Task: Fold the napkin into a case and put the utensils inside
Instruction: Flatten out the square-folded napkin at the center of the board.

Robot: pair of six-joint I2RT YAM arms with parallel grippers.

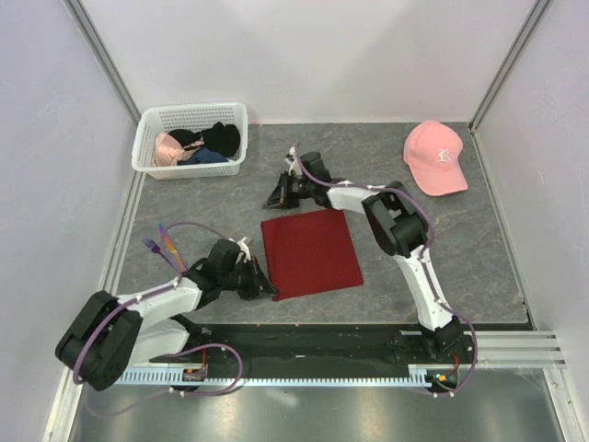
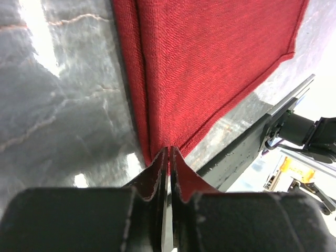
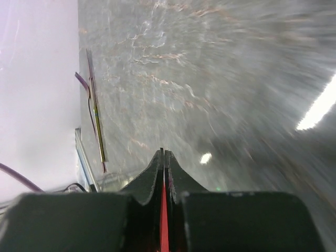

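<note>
The dark red napkin [image 1: 310,253] lies flat at the table's middle, folded to a rough square; a doubled layer shows along its left edge [image 2: 210,63]. My left gripper [image 1: 268,288] sits at its near-left corner, jaws all but together with only a hair-thin slit, and red cloth shows between them [image 2: 169,150]. My right gripper [image 1: 275,197] is shut just beyond the far-left corner, over bare table [image 3: 163,152]. The utensils, a purple fork [image 1: 151,246] and a thin stick [image 1: 171,247], lie at the left edge. The right wrist view shows the stick [image 3: 96,110].
A white basket [image 1: 145,152] of garments stands at the back left. A pink cap [image 1: 437,157] rests at the back right. A black rail [image 1: 313,345] runs along the near edge [image 2: 247,147]. White walls close in the sides.
</note>
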